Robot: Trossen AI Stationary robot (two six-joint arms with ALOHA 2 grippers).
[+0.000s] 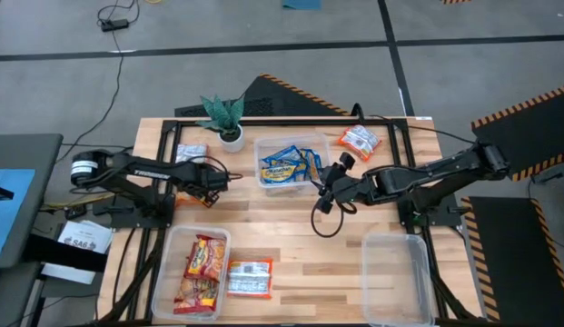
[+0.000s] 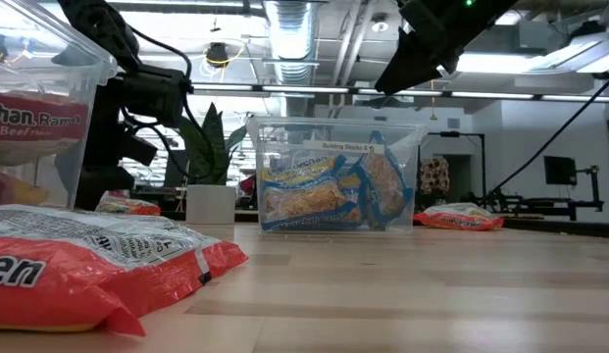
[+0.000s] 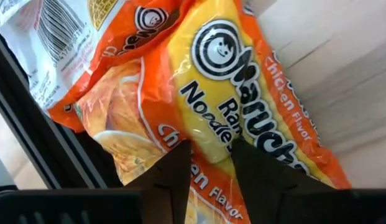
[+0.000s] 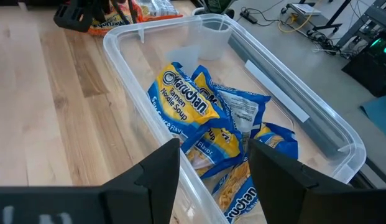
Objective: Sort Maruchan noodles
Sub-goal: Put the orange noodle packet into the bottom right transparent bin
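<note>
My left gripper (image 1: 218, 178) (image 3: 211, 148) is closing on an orange-and-yellow chicken noodle packet (image 3: 242, 106) (image 1: 187, 194) lying near the table's left edge, a finger on either side of its yellow middle. A second packet (image 3: 62, 50) lies beside it, barcode side up. My right gripper (image 1: 325, 182) (image 4: 214, 147) is open and empty above the right rim of a clear tub (image 1: 262, 145) that holds several blue-and-yellow packets (image 4: 186, 102) (image 2: 314, 191). Another orange packet (image 1: 359, 139) lies flat at the far right. Red packets (image 1: 200, 271) fill a near-left tub, and one more (image 1: 250, 278) lies beside it.
A potted plant (image 1: 227, 118) stands at the far edge, left of the blue-packet tub. An empty clear tub (image 1: 395, 277) sits at the near right. A white-and-orange packet (image 1: 191, 152) lies at the far left. Bare wood (image 1: 300, 236) spans the table's middle.
</note>
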